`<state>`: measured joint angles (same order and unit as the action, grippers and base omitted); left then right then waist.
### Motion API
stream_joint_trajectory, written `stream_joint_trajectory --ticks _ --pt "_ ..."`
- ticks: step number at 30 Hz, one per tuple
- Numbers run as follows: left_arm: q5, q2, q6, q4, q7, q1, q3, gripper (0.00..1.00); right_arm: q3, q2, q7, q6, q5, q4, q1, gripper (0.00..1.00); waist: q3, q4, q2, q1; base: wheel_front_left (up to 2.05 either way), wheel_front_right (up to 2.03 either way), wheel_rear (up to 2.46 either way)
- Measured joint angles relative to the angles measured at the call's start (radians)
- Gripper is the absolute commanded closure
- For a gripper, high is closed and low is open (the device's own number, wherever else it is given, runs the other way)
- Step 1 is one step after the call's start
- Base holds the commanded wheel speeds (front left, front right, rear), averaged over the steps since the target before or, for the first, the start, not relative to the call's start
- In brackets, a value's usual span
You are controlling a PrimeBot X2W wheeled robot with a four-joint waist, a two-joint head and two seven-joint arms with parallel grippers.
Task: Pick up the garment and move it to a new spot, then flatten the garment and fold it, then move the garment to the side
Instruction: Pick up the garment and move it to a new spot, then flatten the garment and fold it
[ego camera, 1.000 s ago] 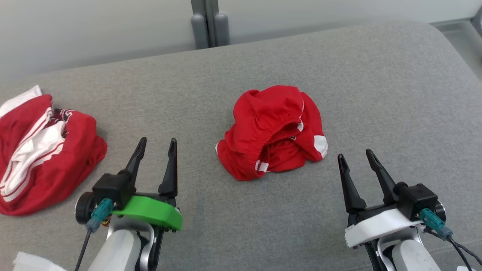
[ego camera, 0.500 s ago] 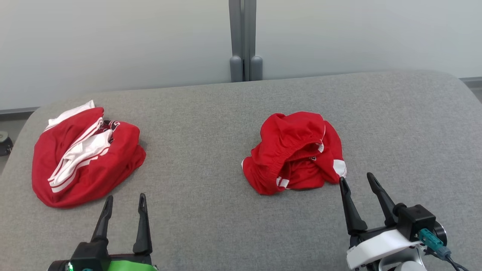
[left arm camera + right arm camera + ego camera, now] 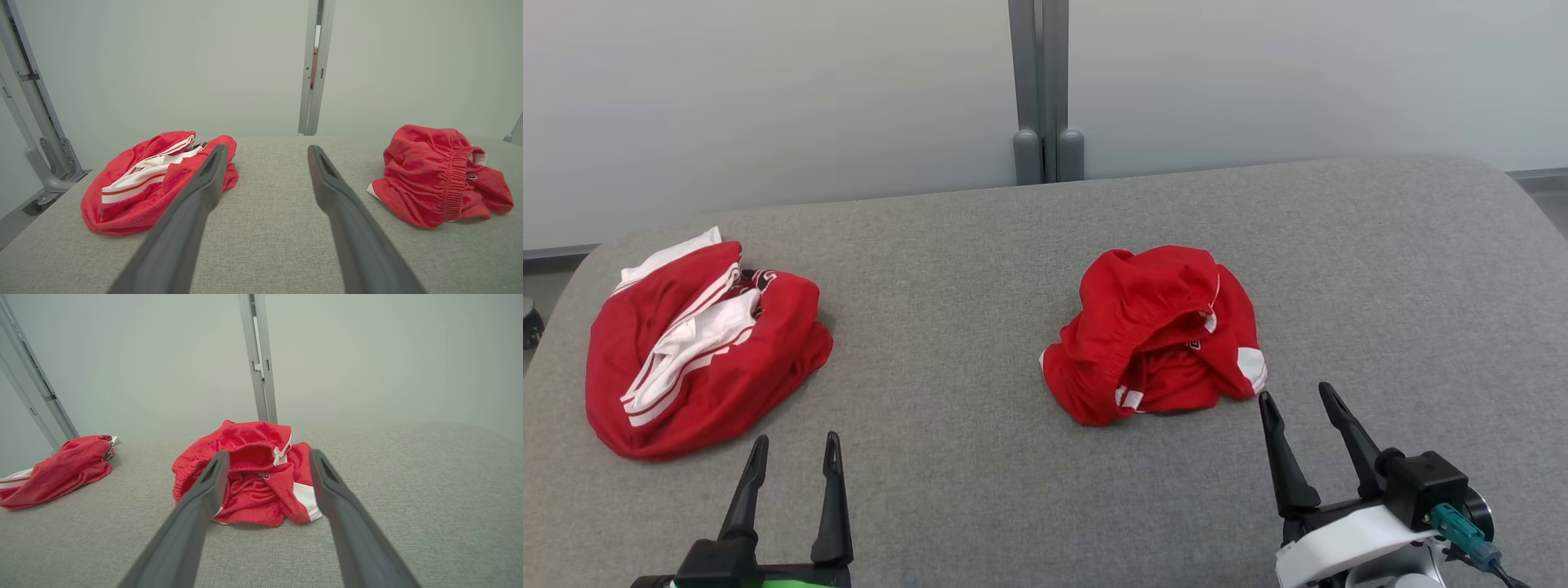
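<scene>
A crumpled pair of red shorts with white patches point(image 3: 1156, 335) lies in a heap on the grey table's middle right; its elastic waistband faces up point(image 3: 249, 473), and the left wrist view has it at the right point(image 3: 441, 175). My right gripper point(image 3: 1298, 398) stands open just in front of the heap's right corner, a small gap away, nothing between its fingers point(image 3: 265, 455). My left gripper point(image 3: 795, 445) is open at the lower left, its fingertips point(image 3: 216, 153) aimed between the two garments, empty.
A second red garment with white stripes point(image 3: 698, 343) lies bunched at the table's left, near the rounded left edge. The grey padded table point(image 3: 964, 286) ends at a pale wall with a grey post point(image 3: 1041, 90) behind.
The head camera has tilted up, so the whole scene sits lower and shifted right. The left gripper now shows lower in the view. The right gripper's tips stand closer to the shorts.
</scene>
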<state>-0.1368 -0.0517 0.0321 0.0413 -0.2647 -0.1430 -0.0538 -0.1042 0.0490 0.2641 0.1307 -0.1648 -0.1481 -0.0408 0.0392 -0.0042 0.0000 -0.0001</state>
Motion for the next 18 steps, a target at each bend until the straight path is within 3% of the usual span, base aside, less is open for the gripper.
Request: stream_joint_trajectory --ticks 18 --pt "-0.01 0.001 -0.006 0.007 0.0 0.0 -0.015 0.0 0.003 0.0 0.0 0.0 -0.002 -0.001 0.0 0.0 0.003 0.01 0.0001 0.0 0.0 0.0 0.0"
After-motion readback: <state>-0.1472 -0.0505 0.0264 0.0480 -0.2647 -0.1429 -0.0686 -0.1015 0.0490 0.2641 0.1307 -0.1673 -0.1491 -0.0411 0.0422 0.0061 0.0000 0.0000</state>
